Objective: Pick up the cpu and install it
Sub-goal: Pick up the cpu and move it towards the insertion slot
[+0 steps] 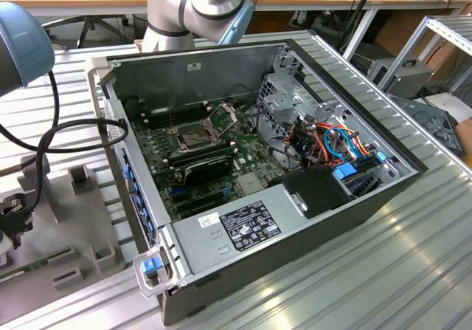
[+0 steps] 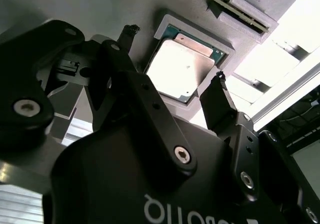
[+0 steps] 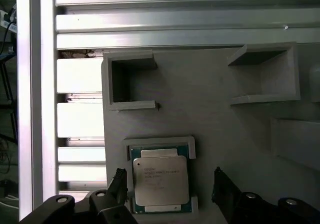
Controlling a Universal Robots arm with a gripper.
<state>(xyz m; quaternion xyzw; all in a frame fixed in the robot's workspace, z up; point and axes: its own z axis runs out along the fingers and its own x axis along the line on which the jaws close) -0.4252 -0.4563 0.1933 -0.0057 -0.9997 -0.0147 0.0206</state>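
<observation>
I'm looking at a ribbed metal table (image 1: 369,271) with wooden desks behind it. On it lies an open computer case (image 1: 199,71), its green motherboard (image 1: 221,164) and dark socket (image 1: 193,134) facing up. A white and black label (image 1: 240,227) sits on the power supply, and I leave its print unread.

In both wrist views the cpu (image 3: 161,181) (image 2: 181,68) lies flat in a shallow square frame on a grey fixture plate (image 3: 215,119), pale metal face up. The first wrist view shows small dark print on that face. The second wrist view shows white lettering on the claw's black body.

The claw (image 3: 169,176) (image 2: 175,53) is spread wide and holds nothing. Its black fingers (image 3: 120,184) stand one on each side of the chip, clear of its metal face.

The exterior view gives me the arm (image 1: 199,5) behind the case.
</observation>
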